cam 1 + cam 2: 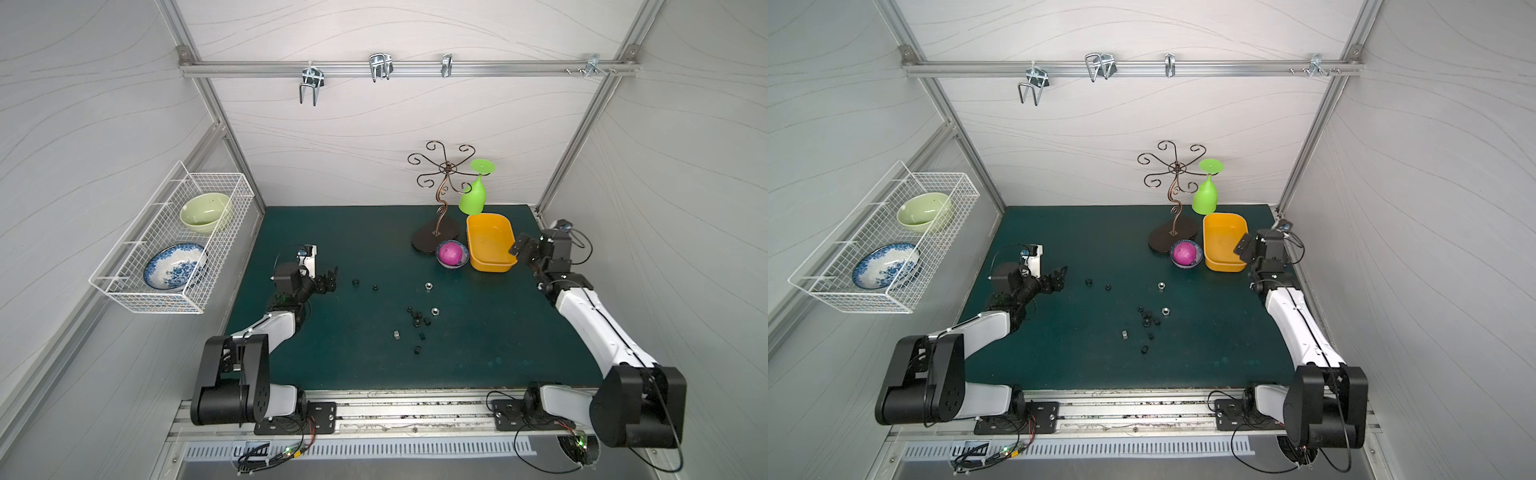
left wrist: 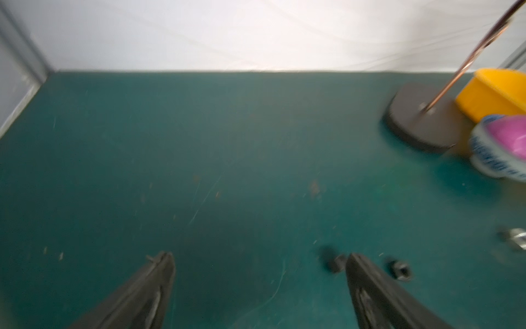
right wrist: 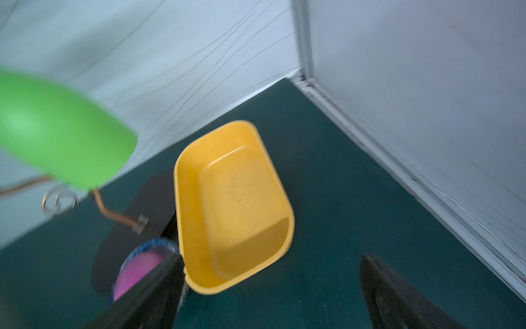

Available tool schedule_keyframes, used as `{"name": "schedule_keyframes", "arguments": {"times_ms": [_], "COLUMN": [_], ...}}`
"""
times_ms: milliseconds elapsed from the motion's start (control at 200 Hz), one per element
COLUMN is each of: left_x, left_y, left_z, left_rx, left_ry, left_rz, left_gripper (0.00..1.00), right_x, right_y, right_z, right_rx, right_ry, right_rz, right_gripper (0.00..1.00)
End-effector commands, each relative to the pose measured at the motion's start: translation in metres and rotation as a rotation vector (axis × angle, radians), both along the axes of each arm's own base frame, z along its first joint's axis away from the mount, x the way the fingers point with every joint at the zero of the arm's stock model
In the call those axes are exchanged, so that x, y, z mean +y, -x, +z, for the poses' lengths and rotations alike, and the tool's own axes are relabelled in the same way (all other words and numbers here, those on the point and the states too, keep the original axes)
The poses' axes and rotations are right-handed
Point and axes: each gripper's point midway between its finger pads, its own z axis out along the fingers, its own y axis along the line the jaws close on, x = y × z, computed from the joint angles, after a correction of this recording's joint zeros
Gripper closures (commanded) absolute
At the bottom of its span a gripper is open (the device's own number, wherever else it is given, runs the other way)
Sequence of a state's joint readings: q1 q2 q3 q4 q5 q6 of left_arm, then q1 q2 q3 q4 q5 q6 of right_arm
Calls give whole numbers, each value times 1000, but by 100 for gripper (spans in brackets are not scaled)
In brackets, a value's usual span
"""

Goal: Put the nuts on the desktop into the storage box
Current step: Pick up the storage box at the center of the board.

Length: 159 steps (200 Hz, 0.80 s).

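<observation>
Front rail [image 1: 415,411]: grey metal strip at the near edge, carrying both arm bases.
Left gripper [image 1: 331,279]: jaws spread wide and empty, low over the desktop [image 1: 332,232] on its left side. In the left wrist view a black nut [image 2: 336,262] lies just beside one fingertip.
Right gripper [image 1: 521,249]: jaws spread wide and empty, raised near the storage box's near end.
Nuts [image 1: 417,320]: all on the desktop. Two black ones lie near the left gripper, a loose cluster sits mid-table, and three silver ones lie around it.
Storage box [image 1: 488,241]: yellow-orange tub at the far right, with nothing inside.
Small bowl [image 1: 452,254]: holds a pink ball, just beside the box.
Scrolled metal stand [image 1: 436,239]: stands behind the bowl, with a green goblet [image 1: 473,199] hanging upside down from it.
</observation>
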<state>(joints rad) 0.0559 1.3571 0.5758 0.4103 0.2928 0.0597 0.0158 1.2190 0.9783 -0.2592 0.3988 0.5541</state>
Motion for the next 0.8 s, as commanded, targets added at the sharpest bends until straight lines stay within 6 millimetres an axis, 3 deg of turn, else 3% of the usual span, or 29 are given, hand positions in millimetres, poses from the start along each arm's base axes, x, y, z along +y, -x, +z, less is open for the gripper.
{"name": "schedule_keyframes", "arguments": {"times_ms": [0, 90, 325, 440, 525, 640, 790], "left_x": [-13, -16, -40, -64, -80, -94, -119], "left_y": [3, 1, 13, 28, 41, 49, 66], "left_z": [7, 17, 43, 49, 49, 44, 18], "left_rx": [188, 263, 241, 289, 304, 322, 374], "left_ry": [46, 68, 94, 66, 18, -29, -150], "left_rz": [-60, -71, -219, -352, -441, -500, -585], "left_gripper": [1, 1, 1, 1, 1, 1, 1], "right_x": [-38, -36, -38, -12, 8, 23, 39], "right_y": [86, 85, 97, 87, 82, 66, 43], "right_z": [-63, -72, -96, -109, -118, -116, -121], "right_rx": [363, 387, 405, 381, 374, 347, 353], "right_ry": [-87, -92, -83, -224, -364, -478, -602], "right_rz": [-323, -271, -290, -192, -169, -173, -241], "right_gripper": [1, 1, 1, 1, 1, 1, 1]}}
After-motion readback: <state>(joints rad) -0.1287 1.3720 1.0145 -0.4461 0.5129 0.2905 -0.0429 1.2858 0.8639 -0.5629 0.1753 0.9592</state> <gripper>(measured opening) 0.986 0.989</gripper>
